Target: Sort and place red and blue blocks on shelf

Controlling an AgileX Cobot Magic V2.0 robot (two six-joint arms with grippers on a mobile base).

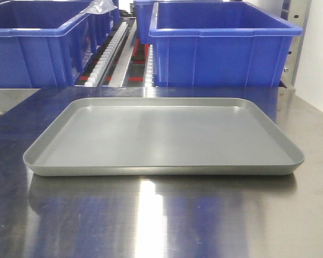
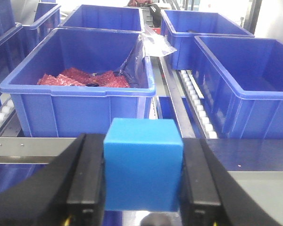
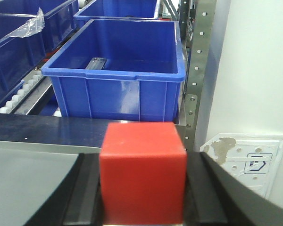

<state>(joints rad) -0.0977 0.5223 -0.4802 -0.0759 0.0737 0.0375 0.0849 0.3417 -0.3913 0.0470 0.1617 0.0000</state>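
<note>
Left gripper clamped on blue block, right gripper clamped on red block. Shelf dead ahead of both: hold grip firm, clear rims of bins, then open.

a warehouse: blue bins on roller-track shelf.

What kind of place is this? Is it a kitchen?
Not a kitchen. It looks like a warehouse or factory sorting station: large blue plastic bins sit on a grey steel rack with white roller tracks, behind a shiny steel worktable holding a shallow grey tray.
</note>
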